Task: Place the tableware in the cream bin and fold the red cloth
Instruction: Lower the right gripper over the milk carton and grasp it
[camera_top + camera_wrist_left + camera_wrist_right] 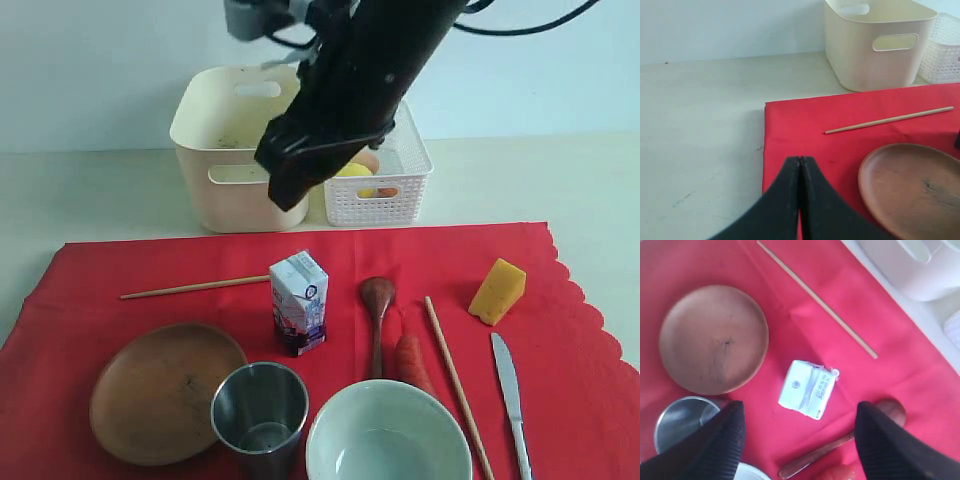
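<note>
The red cloth (pixel 120 290) lies spread flat under everything. On it are a wooden plate (pixel 165 390), a steel cup (pixel 260 410), a pale bowl (pixel 388 440), a dark spoon (pixel 378 320), two chopsticks (pixel 195 287) (pixel 458 385) and a knife (pixel 510 385). Behind the cloth stands the cream bin (pixel 235 150). My right gripper (pixel 800 406) hangs open high above the milk carton (pixel 807 389), with the spoon (pixel 840 444) and plate (pixel 712 337) below it. My left gripper (pixel 800 159) is shut and empty over the cloth's left edge (pixel 790 120), beside the plate (pixel 912 187); the exterior view does not show it.
A white lattice basket (pixel 385 175) holding a lemon and an egg stands right of the bin. A cheese wedge (pixel 497 290) and an orange-red food piece (pixel 412 362) lie on the cloth. My right arm (pixel 340 90) partly hides the bin and basket.
</note>
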### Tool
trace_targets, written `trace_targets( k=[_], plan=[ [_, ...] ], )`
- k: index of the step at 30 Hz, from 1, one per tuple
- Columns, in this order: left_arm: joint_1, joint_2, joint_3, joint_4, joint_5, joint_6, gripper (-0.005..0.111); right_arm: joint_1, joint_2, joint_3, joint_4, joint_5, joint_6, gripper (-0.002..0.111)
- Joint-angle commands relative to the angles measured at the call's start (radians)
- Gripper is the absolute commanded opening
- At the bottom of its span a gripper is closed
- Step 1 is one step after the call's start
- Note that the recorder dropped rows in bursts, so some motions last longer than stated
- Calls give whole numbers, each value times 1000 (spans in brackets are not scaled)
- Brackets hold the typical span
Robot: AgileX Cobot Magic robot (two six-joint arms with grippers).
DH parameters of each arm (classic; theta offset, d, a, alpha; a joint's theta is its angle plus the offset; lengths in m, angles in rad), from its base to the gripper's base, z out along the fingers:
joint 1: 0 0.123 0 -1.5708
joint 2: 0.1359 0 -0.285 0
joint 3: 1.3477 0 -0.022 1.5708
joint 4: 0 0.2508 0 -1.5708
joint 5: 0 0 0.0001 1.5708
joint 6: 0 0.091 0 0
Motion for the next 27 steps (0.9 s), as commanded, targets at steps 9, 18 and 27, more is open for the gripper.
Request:
trace_targets(
  k=[9,18,27],
  plan=[
    [3,-6,3,-2,-6,-2,0,86,157,-5,-175,-13,186,61],
    [3,-6,3,-2,-6,-2,0,86,211,-5,-169,-45,210,67],
    [3,-6,3,-2,-6,-2,0,86,232,-5,-191,-70,251,77]
  ],
)
